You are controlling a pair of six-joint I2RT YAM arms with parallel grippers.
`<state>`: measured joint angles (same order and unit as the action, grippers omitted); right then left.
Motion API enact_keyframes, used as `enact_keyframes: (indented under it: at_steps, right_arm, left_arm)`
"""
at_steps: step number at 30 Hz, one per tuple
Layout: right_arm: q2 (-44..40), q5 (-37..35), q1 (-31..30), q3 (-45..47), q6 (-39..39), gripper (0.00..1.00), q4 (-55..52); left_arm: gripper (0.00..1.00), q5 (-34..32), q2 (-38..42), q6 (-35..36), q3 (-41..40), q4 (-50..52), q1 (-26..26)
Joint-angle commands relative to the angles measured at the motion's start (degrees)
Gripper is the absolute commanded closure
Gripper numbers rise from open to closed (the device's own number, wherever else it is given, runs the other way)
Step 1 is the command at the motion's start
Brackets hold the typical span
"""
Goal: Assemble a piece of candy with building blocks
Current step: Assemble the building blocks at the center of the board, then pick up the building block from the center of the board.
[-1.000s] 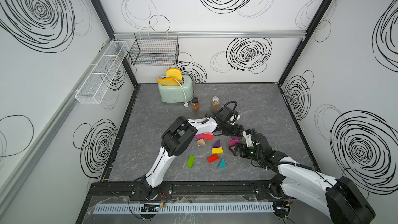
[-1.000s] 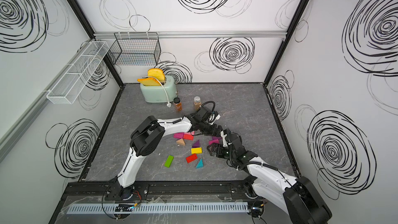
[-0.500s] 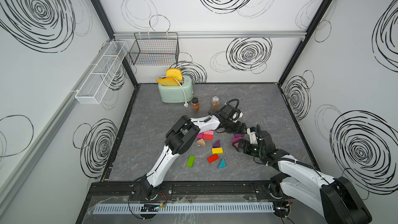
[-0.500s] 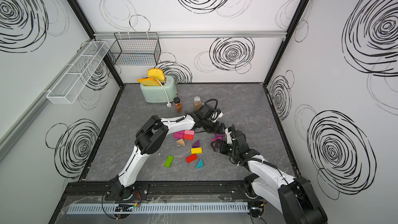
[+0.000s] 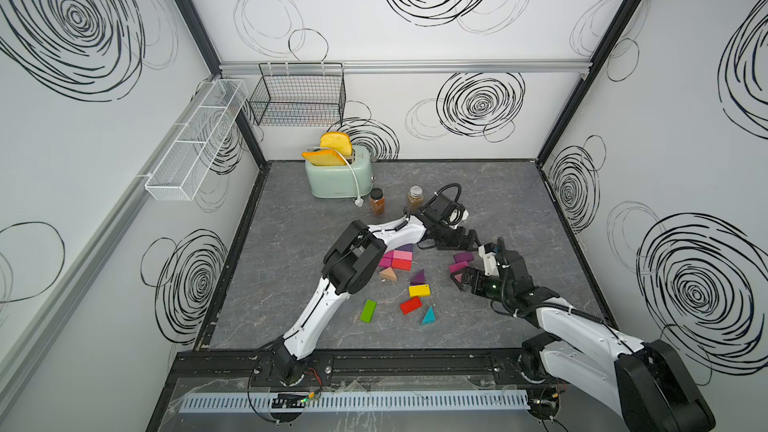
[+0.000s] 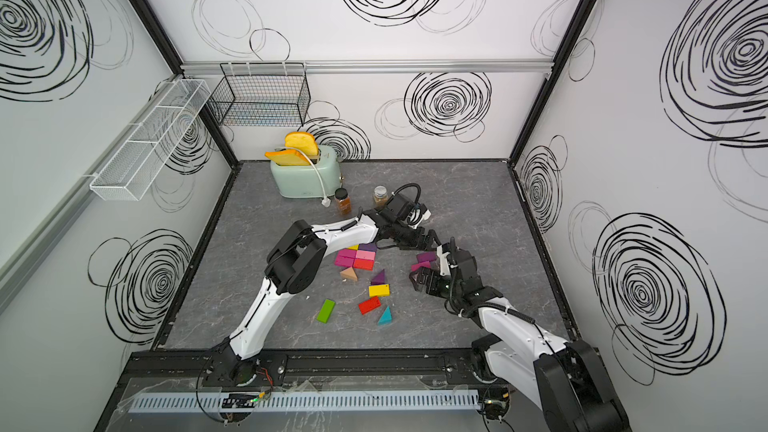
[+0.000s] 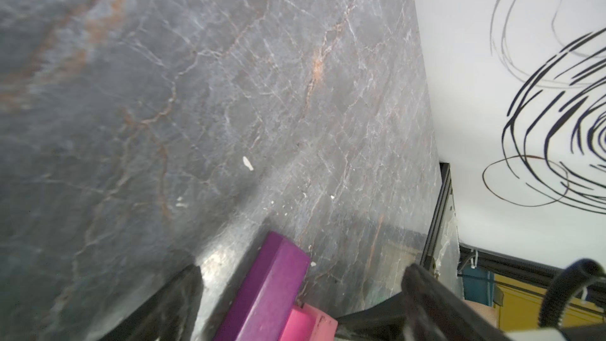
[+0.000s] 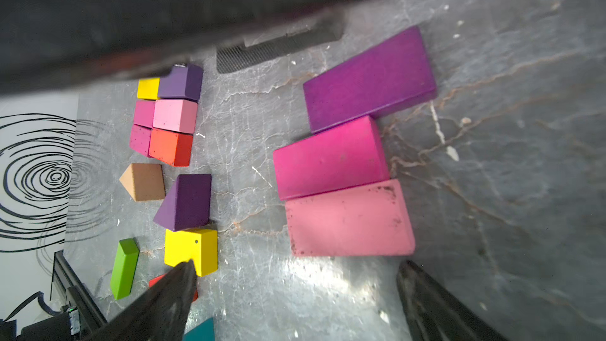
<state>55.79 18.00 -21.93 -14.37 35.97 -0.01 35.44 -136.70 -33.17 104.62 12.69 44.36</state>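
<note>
Right wrist view: purple block (image 8: 369, 78) now lies flat against magenta block (image 8: 328, 157), right of tabletop (image 8: 498, 198) centre. Left gripper (image 5: 471, 243) has opened, letting go; right gripper (image 5: 459, 279) open, empty.

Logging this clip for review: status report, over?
Left hand open at purple brick. Right hand open, empty. Purple brick, magenta brick, pink brick side by side. Hands close together.

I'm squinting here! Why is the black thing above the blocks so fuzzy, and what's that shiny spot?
Right wrist view: the dark shape is out of focus, likely too close; glare whitens the table. Left wrist view: similar glare beside the purple block.
</note>
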Motion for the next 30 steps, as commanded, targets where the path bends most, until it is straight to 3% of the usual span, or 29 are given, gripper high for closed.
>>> enact_keyframes:
  at_steps: [1,6,12,16,20,25,30]
  right_arm:
    - [-4.0,-1.2,0.2,-1.9,-1.8,0.01,-7.2]
    - [-11.8,-2.6,-1.0,-3.7,-1.7,0.01,-15.5]
    - [-14.4,-5.5,-8.3,-6.9,-0.6,0.01,-19.8]
    - [-7.6,-5.9,-15.0,-11.3,-2.9,0.01,-19.9]
    - [1.9,-6.9,-20.4,-16.9,-7.2,0.01,-19.3]
    - [13.7,-9.1,-23.8,-25.7,-12.5,0.0,-19.8]
    - [24.0,-10.2,-24.0,-31.2,-15.3,0.01,-17.6]
  left_arm:
    - [0.02,-1.7,4.0,2.8,1.2,3.2,-1.1]
    - [0.02,-2.7,15.0,3.1,-7.8,1.7,-1.8]
    - [0.02,-5.9,37.0,3.0,-30.6,0.1,-2.4]
    - [0.01,-8.9,55.5,1.9,-51.4,0.8,-3.4]
    - [0.04,-11.9,70.4,0.1,-62.9,5.9,-4.2]
    - [0.06,-9.7,83.4,-4.4,-70.5,7.3,-7.5]
    - [0.06,-9.0,85.8,-3.7,-72.1,8.6,-10.4]
